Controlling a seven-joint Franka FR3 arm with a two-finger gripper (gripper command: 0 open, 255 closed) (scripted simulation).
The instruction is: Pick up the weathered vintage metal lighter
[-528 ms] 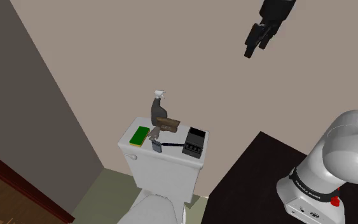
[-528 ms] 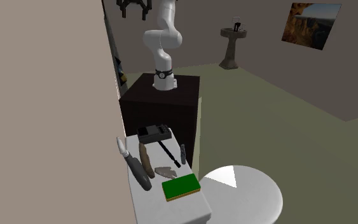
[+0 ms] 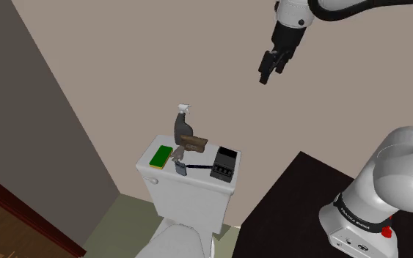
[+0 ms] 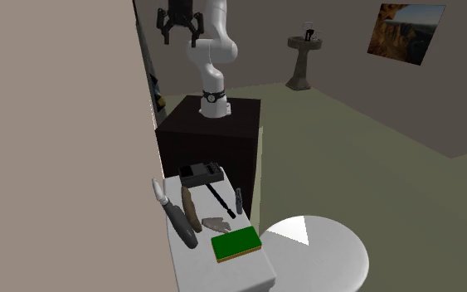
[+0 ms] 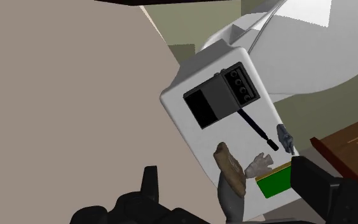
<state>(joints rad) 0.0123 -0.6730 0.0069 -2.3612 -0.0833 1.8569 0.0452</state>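
The lighter [image 3: 178, 168] is a small grey metal piece lying near the front edge of the white toilet tank lid [image 3: 166, 176]. The second exterior view shows the lighter [image 4: 238, 199] beside a thin black stick [image 4: 217, 197]. My gripper [image 3: 265, 73] hangs open high in the air, well above the tank and off to the shoulder view's right. In the second exterior view the gripper [image 4: 179, 31] stands over the dark stand with its fingers apart. From the wrist, the lighter [image 5: 285, 136] lies far below, just beyond the tip of the right-hand finger, and nothing is held.
On the lid also lie a green sponge [image 3: 160, 155], a grey spray bottle [image 3: 182, 124], a brown lump [image 3: 194, 141], a black box [image 3: 225, 163] and a pale crumpled piece [image 3: 177, 152]. A beige wall [image 3: 161, 66] rises directly behind the tank. The toilet seat cover [image 4: 314, 253] is in front.
The gripper has come down and moved toward the shoulder view's left, nearer the tank. The things on the lid have not moved.
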